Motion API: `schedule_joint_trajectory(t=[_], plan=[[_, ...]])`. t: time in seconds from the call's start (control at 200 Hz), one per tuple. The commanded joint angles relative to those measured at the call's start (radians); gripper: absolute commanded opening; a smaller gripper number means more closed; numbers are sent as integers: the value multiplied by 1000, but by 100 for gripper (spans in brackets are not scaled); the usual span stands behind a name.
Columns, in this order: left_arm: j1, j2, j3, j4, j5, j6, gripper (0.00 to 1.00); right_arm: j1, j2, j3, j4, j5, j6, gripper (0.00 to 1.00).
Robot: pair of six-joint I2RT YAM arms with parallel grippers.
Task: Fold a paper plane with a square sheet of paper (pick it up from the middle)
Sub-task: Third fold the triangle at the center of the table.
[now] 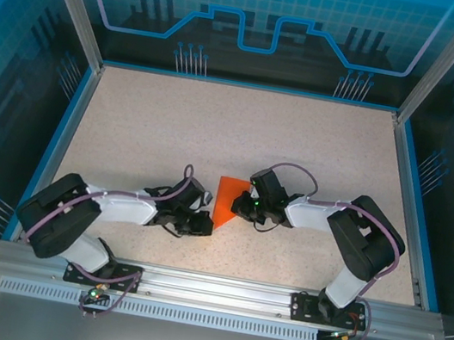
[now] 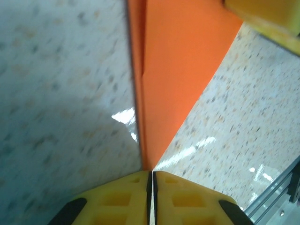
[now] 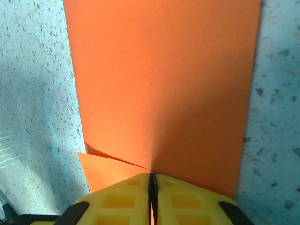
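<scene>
The square sheet of paper [image 1: 226, 198] is a bright orange folded wedge on the speckled table, between my two arms. In the right wrist view the paper [image 3: 164, 84] runs into the seam of my right gripper [image 3: 152, 176], which is shut on its near edge; a lower flap peeks out at the left. In the top view the right gripper [image 1: 237, 208] sits at the wedge's right side. My left gripper [image 1: 206, 224] is at the wedge's lower tip. Its jaws [image 2: 153, 174] are shut to a hairline, and the paper's point [image 2: 178, 70] ends right at them; a pinch cannot be confirmed.
The table [image 1: 173, 126] has a blue rim with glass walls on three sides. A metal rail [image 1: 215, 290] carrying the arm bases runs along the near edge. The right gripper's yellow finger [image 2: 267, 16] shows at the top right of the left wrist view.
</scene>
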Motion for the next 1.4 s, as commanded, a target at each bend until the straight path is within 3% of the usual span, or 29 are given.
schedule_joint_trajectory(t=[0.0,0.215,0.48,0.585,1.06,1.396], plan=[[9,-91,-7,-120,-49,-10,16,8,13,-9,-106,61,-17,12],[36,-103,97,-117,-70,21,18,6,17,-14,-91,56,-10,12],[37,71,219,-56,-7,42,17,2,13,-21,-83,54,-6,12],[37,139,237,-79,-33,46,15,1,4,-23,-60,40,-7,12],[37,237,177,-76,-98,51,10,40,-116,-13,-49,-2,-55,14],[37,237,174,-75,-99,55,10,97,-45,-25,-8,-1,-10,13]])
